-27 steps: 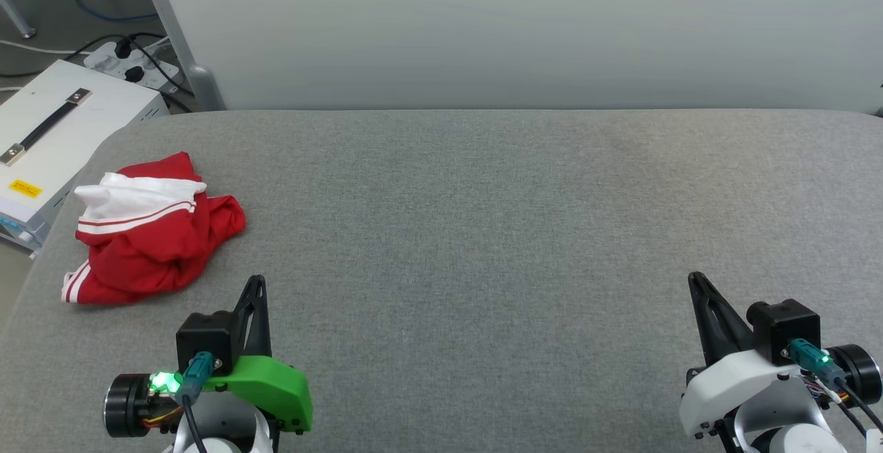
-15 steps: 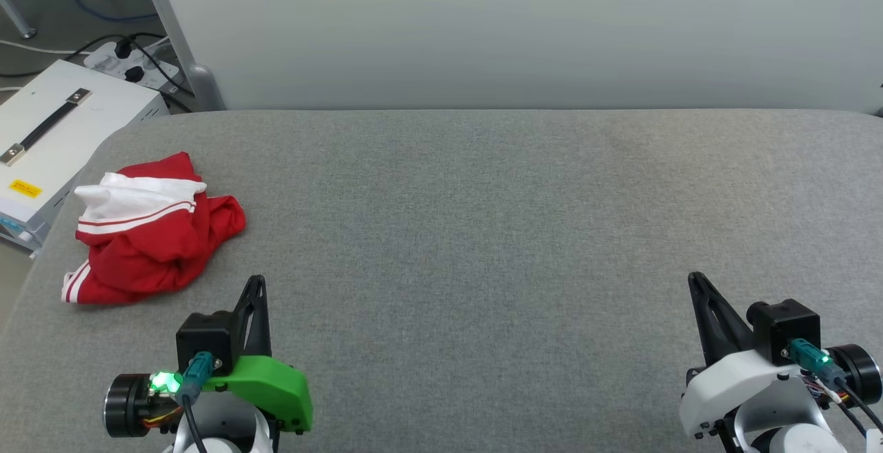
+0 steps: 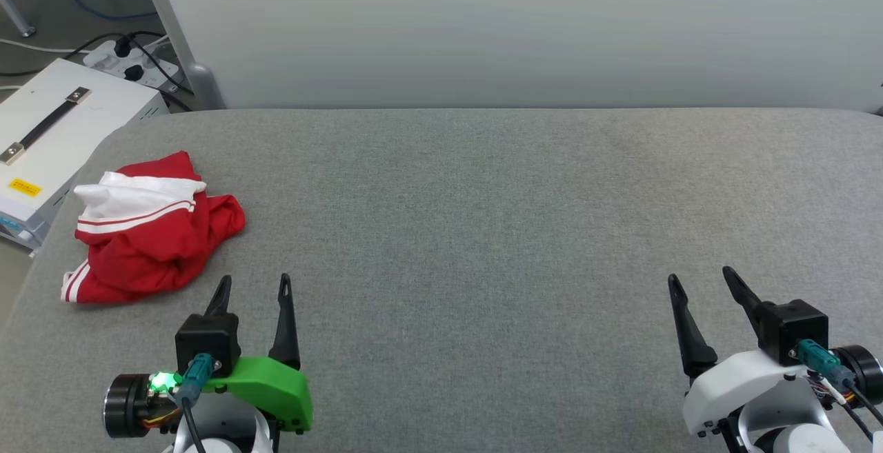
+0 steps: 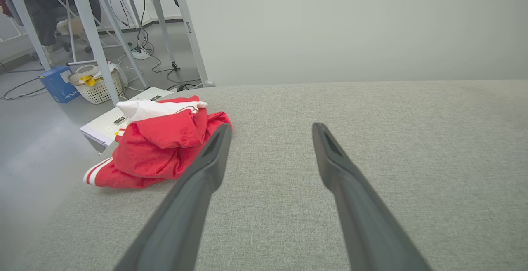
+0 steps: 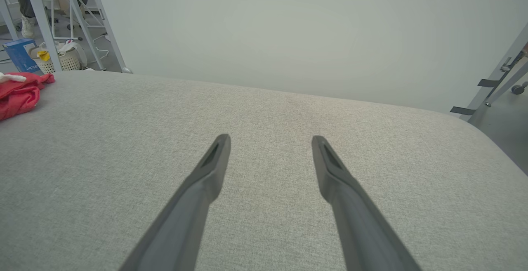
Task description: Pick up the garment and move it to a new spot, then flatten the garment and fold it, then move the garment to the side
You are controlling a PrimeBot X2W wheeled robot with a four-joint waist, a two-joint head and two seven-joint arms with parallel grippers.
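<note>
The garment lies crumpled in a heap at the left of the head view, on the gray cloth-covered table and close to its left edge. Most of it is red. A white sleeve with a thin red stripe is bunched on top, and a red-and-white striped edge sticks out at the heap's lower left.

The left claw is at the lower left of the head view, just below and to the right of the garment and not touching it. Its two dark fingers are spread apart with nothing between them. In the left wrist view the garment sits left of centre, and the tip of the left-hand finger overlaps its right edge in the picture.

The right claw is at the lower right of the head view, well apart from the garment. Its fingers are also spread and hold nothing, with bare table under them.

A white box with a dark handle stands beside the table at the upper left. A pale wall runs behind the table. In the left wrist view a basket and a blue box sit on the floor at the upper left.
</note>
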